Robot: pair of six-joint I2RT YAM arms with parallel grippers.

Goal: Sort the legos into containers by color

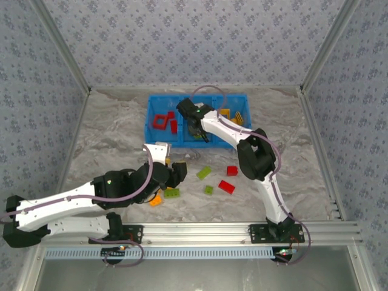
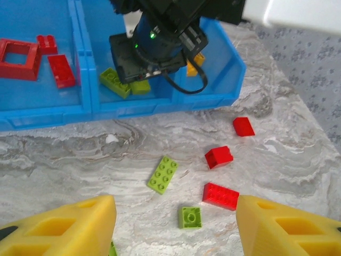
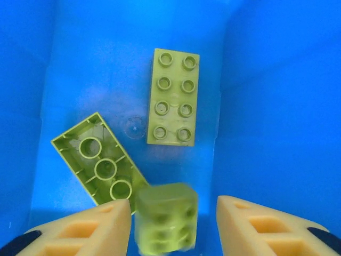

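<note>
Partway. Bin [image 1: 245,100]: binned reds [image 2: 21,56] left compartment, greens [image 3: 172,96] middle, yellow [image 1: 225,113] right. Right end effector [image 3: 174,208] over middle, jaws apart, blurred green brick [image 3: 166,216] between, touching neither. Left end effector [image 2: 176,224] apart, empty. Before the bin, unsorted: loose reds [image 2: 219,194], loose greens [image 2: 163,174].

A long bin [image 2: 160,106] is sitting at the far side of the table [image 1: 109,139], its three compartments running side by side. In the left one a frame [image 2: 16,57] is lying with two small bricks [image 2: 61,70] to its right. In the middle one a far brick [image 3: 172,96] is lying beside an upturned brick [image 3: 98,160], and a third brick [image 3: 166,224] is sitting between the right gripper's [image 3: 173,210] parted fingers. Loose bricks [image 2: 164,174] are lying scattered on the table before the bin, ahead of the left gripper [image 2: 176,224].
</note>
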